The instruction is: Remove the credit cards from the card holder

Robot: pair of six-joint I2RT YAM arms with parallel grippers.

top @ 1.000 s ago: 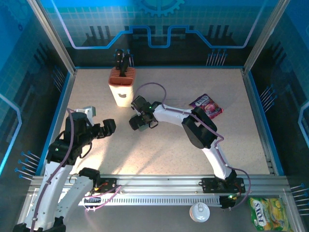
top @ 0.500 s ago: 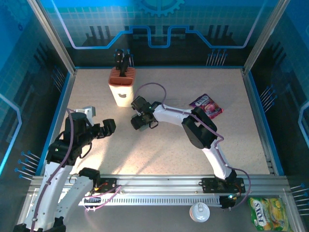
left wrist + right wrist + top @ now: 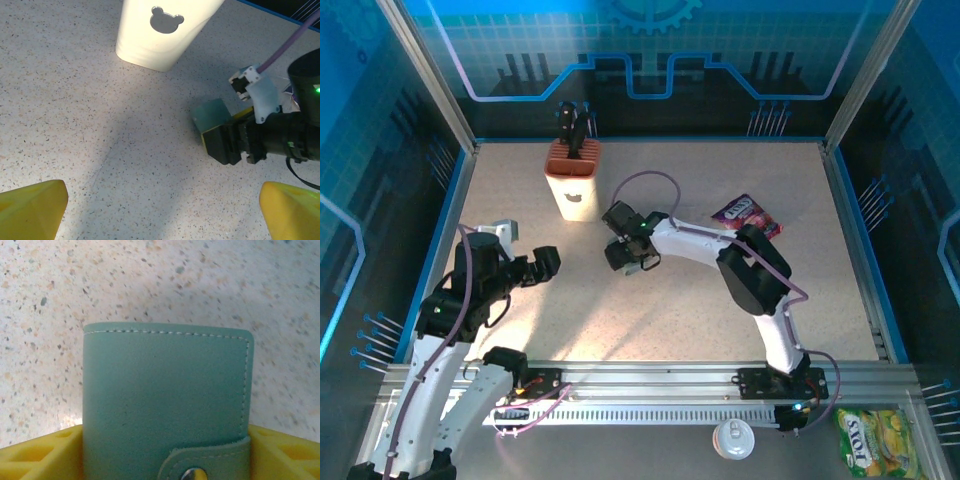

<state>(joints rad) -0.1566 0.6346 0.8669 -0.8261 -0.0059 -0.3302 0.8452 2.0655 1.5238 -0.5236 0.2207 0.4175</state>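
Note:
The card holder (image 3: pixel 165 395) is a teal wallet, folded closed with a strap and metal snap over its near edge. It is held just above the speckled table, and my right gripper (image 3: pixel 165 452) has its yellow fingers (image 3: pixel 40 455) pressed against both of its sides. In the left wrist view the card holder (image 3: pixel 212 114) pokes out ahead of the right gripper (image 3: pixel 225 142). From above, the right gripper (image 3: pixel 622 252) is low at the table's middle, right of the knife block. My left gripper (image 3: pixel 545 262) hovers open over bare table at the left, its fingers (image 3: pixel 30 207) far apart. The credit cards are hidden.
A tan knife block (image 3: pixel 575 180) with a bear cut-out stands at the back left, close to the right gripper. A purple snack packet (image 3: pixel 748 215) lies to the right behind the right arm. Blue walls ring the table (image 3: pixel 670 320).
The right gripper has shifted a little to the right and its fingers have drawn in around the card holder. The left arm has stayed still.

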